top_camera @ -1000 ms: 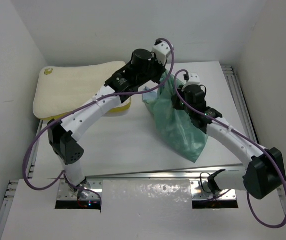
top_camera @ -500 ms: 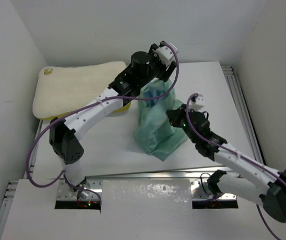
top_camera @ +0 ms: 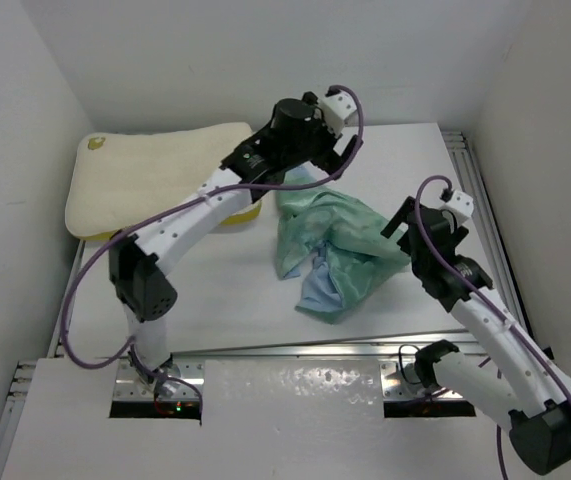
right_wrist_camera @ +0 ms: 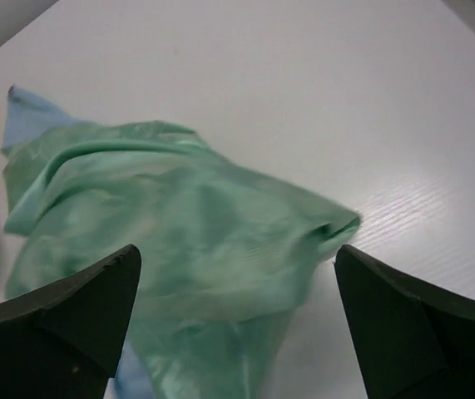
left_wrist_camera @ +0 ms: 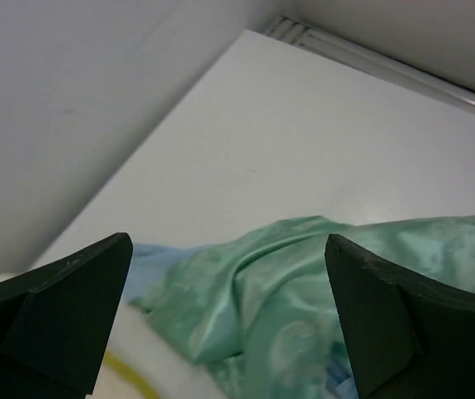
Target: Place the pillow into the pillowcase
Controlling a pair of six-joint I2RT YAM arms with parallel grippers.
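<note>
Probably a robotics lab test cell: plain white walls [top_camera: 165,60] box in a white table [top_camera: 235,290] edged with aluminium rails [top_camera: 480,210].

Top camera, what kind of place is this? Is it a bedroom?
Probably a robot test booth, not a bedroom: a white table boxed in by plain white walls, robot arms bolted at its near edge, and a pillow and pillowcase lying on it.

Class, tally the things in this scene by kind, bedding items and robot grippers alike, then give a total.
Pillow: 1
Pillowcase: 1
Grippers: 2, left gripper, right gripper
Total: 4
</note>
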